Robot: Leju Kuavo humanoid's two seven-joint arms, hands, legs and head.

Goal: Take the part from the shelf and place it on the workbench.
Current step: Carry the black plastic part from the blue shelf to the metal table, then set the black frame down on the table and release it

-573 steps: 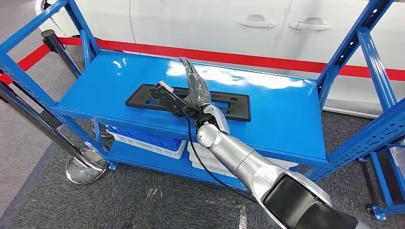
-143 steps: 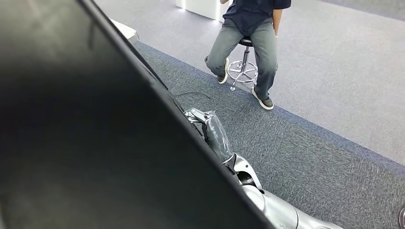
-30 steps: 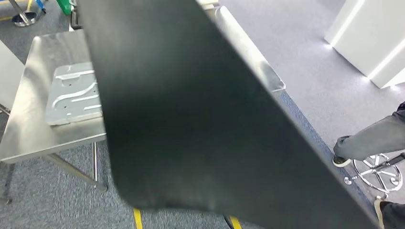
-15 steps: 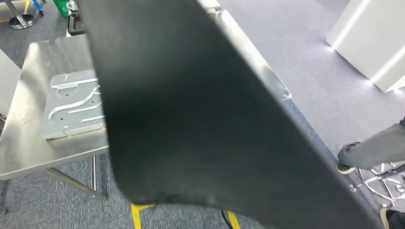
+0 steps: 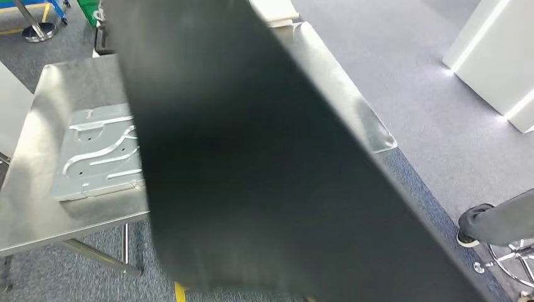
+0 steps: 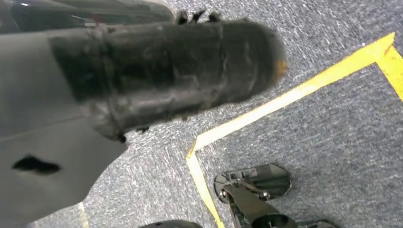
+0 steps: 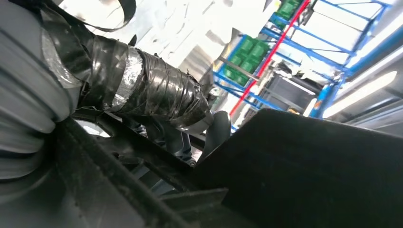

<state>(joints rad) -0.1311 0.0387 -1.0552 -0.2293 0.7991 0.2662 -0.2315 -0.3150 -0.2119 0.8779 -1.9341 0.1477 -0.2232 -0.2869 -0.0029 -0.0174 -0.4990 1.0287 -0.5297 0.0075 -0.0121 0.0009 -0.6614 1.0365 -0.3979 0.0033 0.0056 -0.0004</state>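
The black part, a large flat plate, is held up close to the head view and covers most of it. In the right wrist view my right hand grips the black part, its taped thumb lying over the part's edge. Behind the part stands the steel workbench, whose top runs on to the part's right. My left hand hangs over the carpet, thumb out, with nothing in it.
A stamped silver metal plate lies on the workbench's left half. A seated person's leg and shoe and a stool base are at the lower right. A white block stands at the far right. Yellow floor tape crosses the carpet.
The whole picture has shifted: the workbench sits lower and nearer in the head view, and the person's leg has slid toward the right edge. The black part still covers the middle.
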